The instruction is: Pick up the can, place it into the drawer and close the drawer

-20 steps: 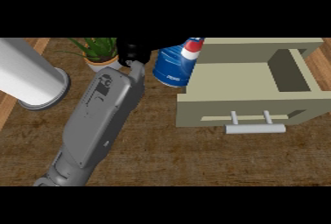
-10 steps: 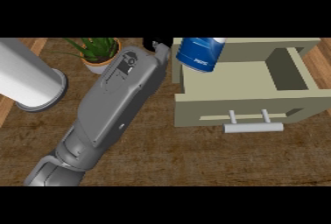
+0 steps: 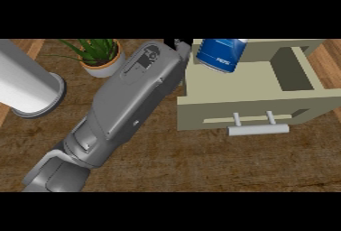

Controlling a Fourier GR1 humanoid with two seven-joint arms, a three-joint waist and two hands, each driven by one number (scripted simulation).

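A blue can (image 3: 220,54) with white lettering hangs tilted over the back left part of the open beige drawer (image 3: 250,88). My left hand (image 3: 178,43) shows only as a small black patch at the picture's top, right beside the can and curled on it. Its grey forearm (image 3: 126,108) runs up from the lower left. The drawer's front panel carries a pale bar handle (image 3: 258,129). Most of the hand and the can's top are cut off by the upper edge. The right hand does not show.
A potted green plant (image 3: 100,56) stands at the back, left of the forearm. A tall white cylinder (image 3: 26,83) on a grey base stands at the far left. Wooden counter (image 3: 200,162) lies in front of the drawer.
The left hand has carried the can rightward, from beside the drawer's left wall to above its inside. The forearm swung right with it.
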